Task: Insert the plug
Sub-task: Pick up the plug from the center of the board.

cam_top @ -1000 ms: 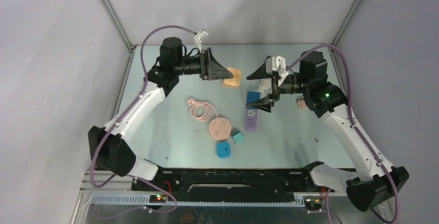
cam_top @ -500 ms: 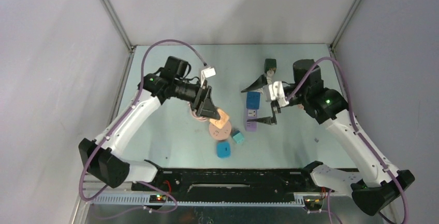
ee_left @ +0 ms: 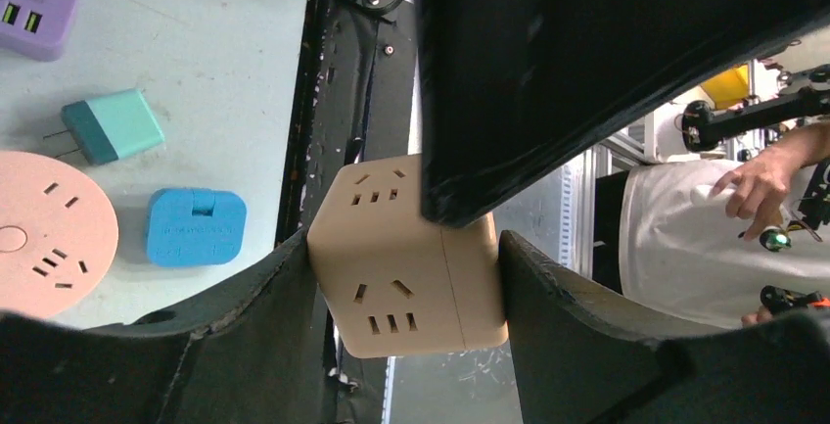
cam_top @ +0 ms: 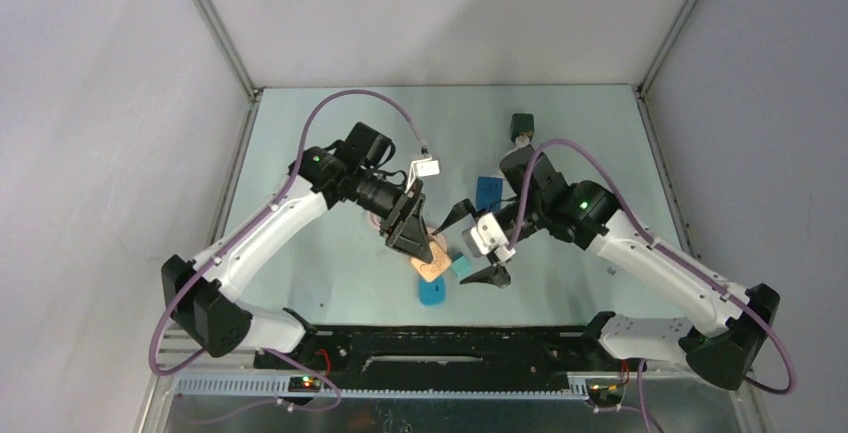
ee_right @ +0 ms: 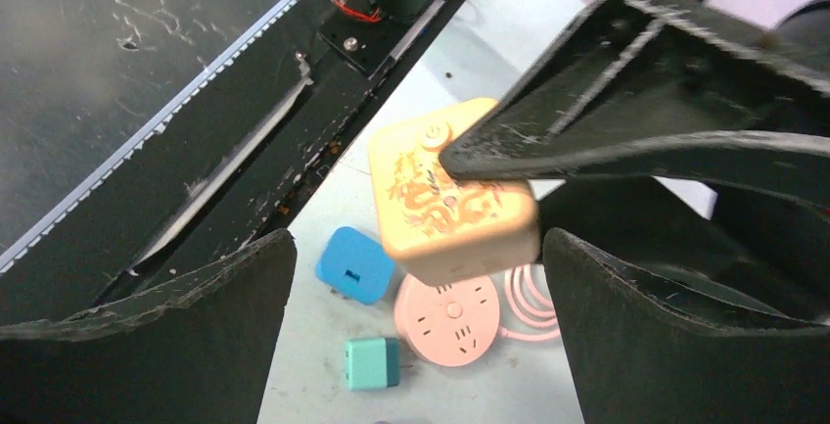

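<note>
The left claw [cam_top: 412,241] is clamped on the tan socket cube [ee_left: 396,277], one finger on each of two opposite faces, and holds it in the air over the bench [cam_top: 330,153]. The right claw [cam_top: 460,251] stands wide and holds nothing. The teal plug [ee_left: 113,125], which I take to be the thing to insert, lies flat on the bench just at 3 o'clock of the cube in the top view, roughly under the open right claw, near the blue adapter [ee_left: 196,226] and the pink round socket [ee_left: 49,228].

Likely troubles:
- The two claws are close together, so a descent by the right one could strike the left fingers or the cube.
- Wide jaws coming down on a small flat plug may nudge it against the pink socket instead of closing on it.
- The blue adapter at 6 o'clock of the cube sits close enough to be taken by mistake.
- The cube is held by only two faces, and a later push from the plug could twist it in the grip.

In the top view the cube hides most of the pink socket, and the right arm covers the purple strip [ee_left: 34,3]. The plug's prongs show only in the left wrist view. Whether the blue adapter has prongs I cannot tell, but the cube hangs well above the bench.
</note>
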`<control>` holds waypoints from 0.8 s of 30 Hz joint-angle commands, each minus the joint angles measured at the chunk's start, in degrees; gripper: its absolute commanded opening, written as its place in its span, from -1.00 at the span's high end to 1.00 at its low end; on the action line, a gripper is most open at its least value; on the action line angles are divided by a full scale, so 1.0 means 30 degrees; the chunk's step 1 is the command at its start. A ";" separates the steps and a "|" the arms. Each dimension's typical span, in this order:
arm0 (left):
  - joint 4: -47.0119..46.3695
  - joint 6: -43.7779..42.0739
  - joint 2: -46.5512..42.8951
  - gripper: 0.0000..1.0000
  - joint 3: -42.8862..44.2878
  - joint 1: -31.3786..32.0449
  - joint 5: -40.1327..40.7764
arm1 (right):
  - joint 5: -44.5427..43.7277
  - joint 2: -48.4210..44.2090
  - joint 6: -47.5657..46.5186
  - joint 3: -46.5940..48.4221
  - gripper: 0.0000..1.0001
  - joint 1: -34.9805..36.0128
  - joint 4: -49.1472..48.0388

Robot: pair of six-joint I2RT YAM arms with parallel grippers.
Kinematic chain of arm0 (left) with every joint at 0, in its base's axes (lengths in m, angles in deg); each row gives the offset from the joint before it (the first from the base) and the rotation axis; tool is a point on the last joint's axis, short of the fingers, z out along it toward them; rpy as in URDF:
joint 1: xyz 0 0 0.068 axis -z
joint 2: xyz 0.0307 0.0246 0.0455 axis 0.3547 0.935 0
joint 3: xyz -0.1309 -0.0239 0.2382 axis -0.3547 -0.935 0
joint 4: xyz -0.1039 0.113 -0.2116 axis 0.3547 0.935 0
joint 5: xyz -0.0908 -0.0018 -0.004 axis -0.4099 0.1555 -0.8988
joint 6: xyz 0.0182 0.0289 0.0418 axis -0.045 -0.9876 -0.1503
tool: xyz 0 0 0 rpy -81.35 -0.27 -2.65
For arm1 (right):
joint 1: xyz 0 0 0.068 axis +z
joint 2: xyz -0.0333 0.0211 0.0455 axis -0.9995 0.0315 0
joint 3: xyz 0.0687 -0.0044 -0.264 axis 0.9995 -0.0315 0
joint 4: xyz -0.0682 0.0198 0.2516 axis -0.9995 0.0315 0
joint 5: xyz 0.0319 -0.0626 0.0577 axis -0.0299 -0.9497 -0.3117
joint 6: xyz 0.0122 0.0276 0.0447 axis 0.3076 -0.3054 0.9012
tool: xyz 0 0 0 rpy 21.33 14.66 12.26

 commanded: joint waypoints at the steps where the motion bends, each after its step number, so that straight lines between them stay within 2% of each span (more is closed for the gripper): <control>1: -0.1810 0.1224 -0.0573 0.57 0.0310 0.0365 -0.1201 | -0.1743 -0.0504 0.0794 -0.1495 -1.00 0.1261 -0.2930; 3: -0.2692 0.1923 -0.0741 0.57 0.0141 0.0403 -0.1347 | -0.2318 -0.0556 0.1660 -0.2041 -1.00 0.1649 -0.4636; 8: -0.3240 0.2437 -0.0916 0.57 -0.0011 0.0678 -0.1185 | -0.3047 -0.0016 0.1957 -0.2217 -0.90 0.2274 -0.5322; 13: -0.3002 0.2441 -0.0898 0.57 -0.0127 0.0697 -0.1033 | -0.3345 0.0151 0.1752 -0.2224 -0.67 0.2524 -0.5446; 17: -0.2931 0.2247 -0.0865 0.56 -0.0214 0.0692 -0.0846 | -0.4198 0.0035 0.1601 -0.2218 -0.17 0.2719 -0.5335; 20: -0.2964 0.2045 -0.0862 0.53 -0.0213 0.0683 -0.0772 | -0.4516 0.0022 0.1416 -0.2225 0.39 0.2753 -0.5163; 22: -0.3065 0.2018 -0.0884 0.42 -0.0215 0.0696 -0.0502 | -0.4803 0.0016 0.1407 -0.2243 0.95 0.2825 -0.5117; 24: -0.3177 0.1922 -0.0989 0.25 -0.0120 0.0701 0.0181 | -0.4979 0.0017 0.1508 -0.2222 1.00 0.2829 -0.5178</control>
